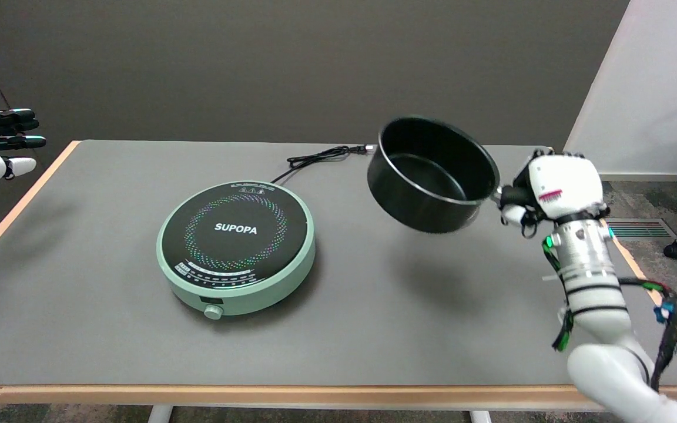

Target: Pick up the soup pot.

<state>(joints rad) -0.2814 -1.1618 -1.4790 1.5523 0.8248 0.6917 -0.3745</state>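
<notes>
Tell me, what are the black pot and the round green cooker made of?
The soup pot looks like metal with a dark nonstick-type coating: smooth black walls and a thin shiny rim. The cooker seems to have a mint-green plastic body and a glossy black top, probably glass, since it reflects light.

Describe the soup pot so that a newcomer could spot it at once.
Start at the grey table and find the round mint-green induction cooker. To its right, the robot's right hand holds a black round metal soup pot aloft, tilted. It alone hangs in the air.
</notes>
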